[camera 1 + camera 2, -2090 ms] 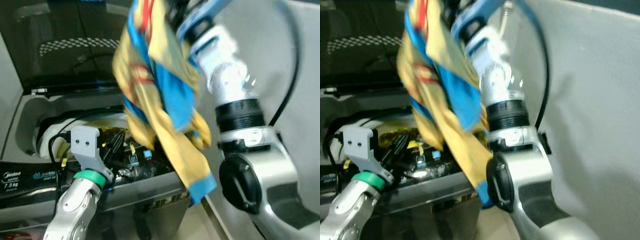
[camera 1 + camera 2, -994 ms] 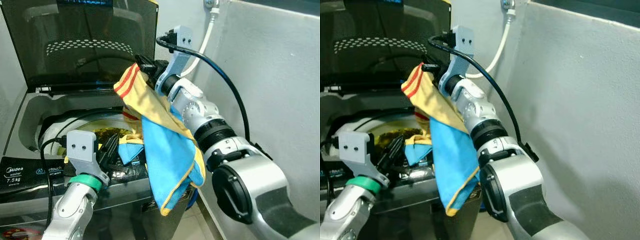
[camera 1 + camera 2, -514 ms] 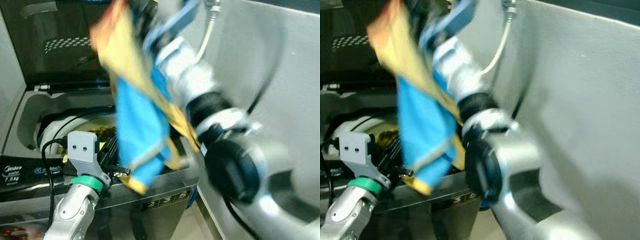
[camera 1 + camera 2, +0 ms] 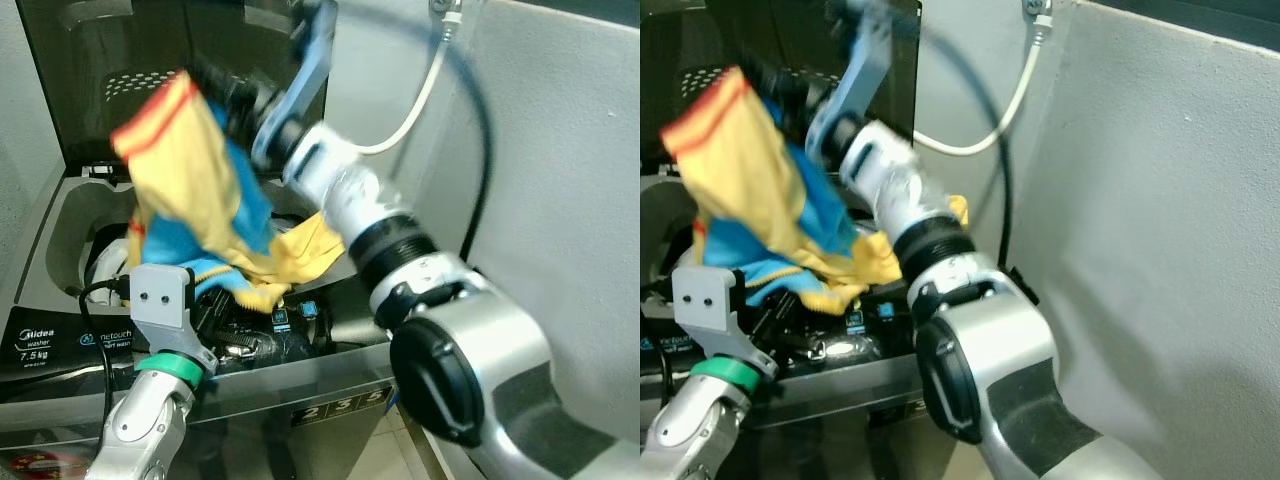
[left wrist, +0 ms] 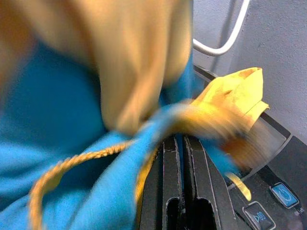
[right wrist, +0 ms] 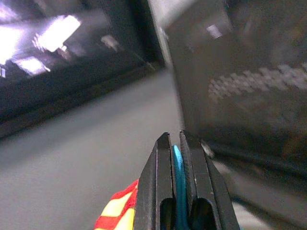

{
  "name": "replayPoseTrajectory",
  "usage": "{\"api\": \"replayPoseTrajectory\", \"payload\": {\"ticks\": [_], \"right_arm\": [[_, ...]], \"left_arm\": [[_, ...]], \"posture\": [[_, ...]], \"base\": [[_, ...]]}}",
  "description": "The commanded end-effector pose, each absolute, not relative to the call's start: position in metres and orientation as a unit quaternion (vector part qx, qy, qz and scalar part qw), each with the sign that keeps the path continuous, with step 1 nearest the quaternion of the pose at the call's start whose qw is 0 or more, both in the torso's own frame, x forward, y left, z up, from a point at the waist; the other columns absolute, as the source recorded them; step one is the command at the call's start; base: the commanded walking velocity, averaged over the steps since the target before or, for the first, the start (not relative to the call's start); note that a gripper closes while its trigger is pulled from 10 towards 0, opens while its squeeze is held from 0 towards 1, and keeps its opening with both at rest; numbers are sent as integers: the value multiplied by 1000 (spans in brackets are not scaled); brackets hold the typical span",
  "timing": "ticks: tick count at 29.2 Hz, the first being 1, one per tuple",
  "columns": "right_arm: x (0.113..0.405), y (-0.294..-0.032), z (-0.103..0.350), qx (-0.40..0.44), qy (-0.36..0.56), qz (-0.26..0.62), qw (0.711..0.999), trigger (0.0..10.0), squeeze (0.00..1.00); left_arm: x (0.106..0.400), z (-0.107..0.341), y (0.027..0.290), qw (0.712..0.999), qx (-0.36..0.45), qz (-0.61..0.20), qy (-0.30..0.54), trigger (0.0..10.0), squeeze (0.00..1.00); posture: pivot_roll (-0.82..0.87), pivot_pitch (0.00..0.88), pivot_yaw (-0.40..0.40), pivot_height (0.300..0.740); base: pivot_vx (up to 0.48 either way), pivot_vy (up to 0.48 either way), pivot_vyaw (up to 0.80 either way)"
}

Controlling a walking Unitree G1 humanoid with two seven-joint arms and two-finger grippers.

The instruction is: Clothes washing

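Now, in the left eye view, our right gripper holds the yellow and blue cloth garment with red-striped hem above the open top-loading washing machine, just left of its silver arm. We judge this the loading step: next the garment must drop into the drum, so the jaws have to part over the opening. Our left gripper rests low at the machine's near edge.

The right eye view shows the same, blurred around the garment.

In the left wrist view the left jaws lie pressed together, gripping nothing, with cloth draped just past them.

In the right wrist view the right jaws pinch a blue fold; the drum's contents stay dark and unclear.
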State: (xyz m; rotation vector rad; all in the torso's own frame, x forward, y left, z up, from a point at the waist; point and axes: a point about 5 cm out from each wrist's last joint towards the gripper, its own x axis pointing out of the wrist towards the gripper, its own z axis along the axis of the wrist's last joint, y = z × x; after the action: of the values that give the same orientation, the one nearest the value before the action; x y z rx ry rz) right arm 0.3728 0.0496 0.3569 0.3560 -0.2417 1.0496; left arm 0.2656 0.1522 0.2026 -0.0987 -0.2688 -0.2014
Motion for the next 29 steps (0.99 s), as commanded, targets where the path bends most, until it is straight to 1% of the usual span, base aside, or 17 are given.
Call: {"api": "replayPoseTrajectory", "payload": {"ticks": [1, 4, 7, 9, 11, 12, 13, 14, 17, 19, 20, 21, 24, 25, 26, 27, 29], "right_arm": [[374, 52, 350, 158, -111, 474, 859, 10000, 0], [380, 46, 348, 166, -101, 437, 878, 10000, 0], [381, 45, 348, 164, -102, 429, 882, 10000, 0], [384, 41, 347, 152, -102, 399, 899, 10000, 0], [384, 41, 347, 152, -102, 399, 899, 10000, 0], [386, 39, 344, 139, -98, 383, 908, 10000, 596], [389, 36, 340, 124, -88, 371, 916, 10000, 1000], [389, 36, 340, 124, -88, 371, 916, 10000, 1000], [391, 33, 330, 88, -69, 361, 926, 10000, 1000], [388, 39, 322, 61, -29, 415, 907, 10000, 1000], [388, 39, 322, 61, -29, 415, 907, 10000, 1000], [384, 43, 322, 52, -17, 449, 892, 10000, 0], [379, 45, 333, 50, -18, 499, 865, 10000, 0], [380, 40, 345, 64, -44, 499, 863, 10000, 0], [380, 40, 345, 64, -44, 499, 863, 10000, 0], [380, 37, 354, 74, -62, 497, 862, 10000, 0], [386, 14, 376, 133, -117, 463, 869, 10000, 0]], "left_arm": [[264, 200, 151, 985, -48, -103, -129, 10000, 0], [263, 200, 150, 985, -48, -103, -129, 10000, 0], [263, 200, 150, 985, -48, -103, -129, 10000, 0], [263, 200, 149, 985, -47, -102, -128, 10000, 0], [263, 200, 149, 985, -47, -102, -128, 10000, 0], [262, 199, 149, 985, -47, -102, -128, 10000, 0], [262, 199, 148, 985, -46, -102, -128, 10000, 0], [262, 199, 148, 985, -46, -102, -128, 10000, 0], [261, 199, 147, 986, -46, -102, -128, 10000, 0], [260, 198, 149, 986, -44, -102, -125, 10000, 0], [260, 198, 149, 986, -44, -102, -125, 10000, 0], [260, 198, 149, 986, -43, -104, -124, 10000, 0], [262, 198, 151, 986, -40, -108, -122, 10000, 0], [262, 199, 151, 986, -37, -111, -122, 10000, 0], [262, 199, 151, 986, -37, -111, -122, 10000, 0], [263, 200, 152, 985, -36, -113, -122, 10000, 0], [263, 201, 152, 985, -32, -117, -122, 10000, 0]], "posture": [[45, 28, -40, 740], [50, 31, -46, 740], [50, 31, -46, 740], [51, 31, -54, 740], [51, 31, -54, 740], [53, 32, -58, 740], [54, 33, -62, 740], [54, 33, -62, 740], [53, 35, -62, 740], [52, 40, -49, 740], [52, 40, -49, 740], [52, 41, -42, 740], [54, 44, -27, 740], [58, 43, -20, 740], [58, 43, -20, 740], [59, 43, -19, 740], [69, 44, -12, 740]], "base": [[0, 0, 0], [0, 0, 0], [0, 0, 0], [0, 0, 0], [0, 0, 0], [0, 0, 0], [0, 0, 0], [0, 0, 0], [0, 0, 0], [0, 0, 0], [0, 0, 0], [0, 0, 0], [0, 0, 0], [0, 0, 0], [0, 0, 0], [0, 0, 0], [0, 0, 0]]}}
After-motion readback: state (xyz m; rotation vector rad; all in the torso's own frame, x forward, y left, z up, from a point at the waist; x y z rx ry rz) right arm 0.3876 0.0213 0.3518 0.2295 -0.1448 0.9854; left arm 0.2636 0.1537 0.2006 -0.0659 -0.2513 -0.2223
